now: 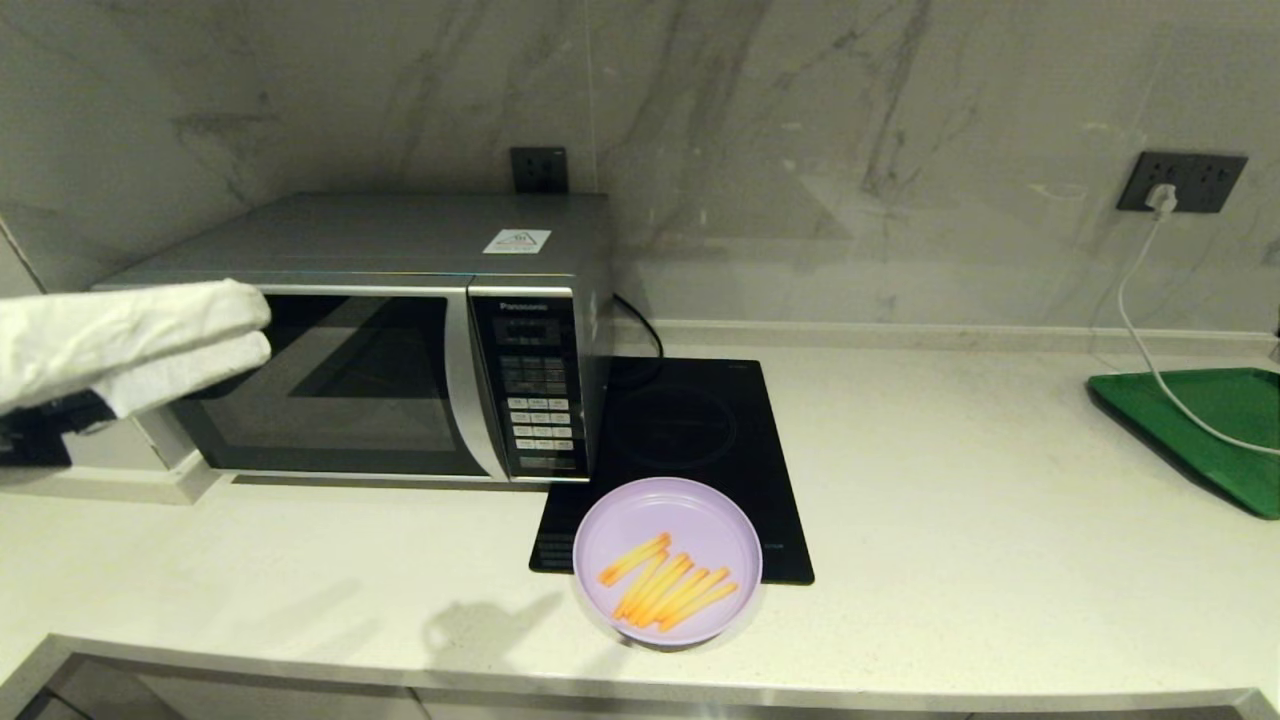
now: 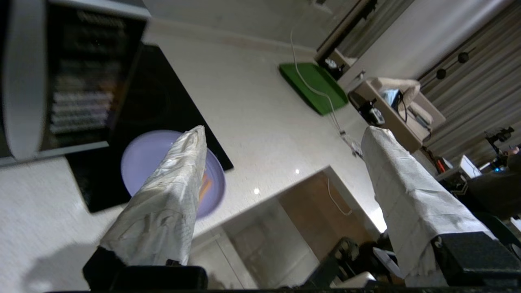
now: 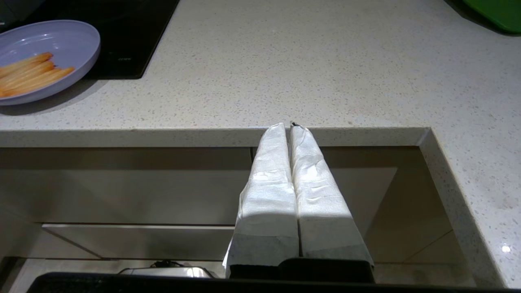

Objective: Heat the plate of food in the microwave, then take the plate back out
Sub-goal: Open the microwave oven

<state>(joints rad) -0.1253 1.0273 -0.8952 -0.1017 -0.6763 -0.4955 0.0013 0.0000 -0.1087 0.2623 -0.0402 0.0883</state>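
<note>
Left arm reaches in level from the left edge of the head view, left gripper [image 1: 262,335] raised, white-wrapped fingers [image 2: 171,195] spread wide, nothing between them. Right gripper [image 3: 290,127] parked low, wrapped fingers pressed together, empty; arm not seen from the head.

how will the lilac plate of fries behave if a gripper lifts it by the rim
The lilac plate looks like thin, stiff plastic, so probably light and unlikely to flex. Its rim is low and smooth, so a pinch may slip. The fries lie loose and would likely slide if it tilts.
</note>
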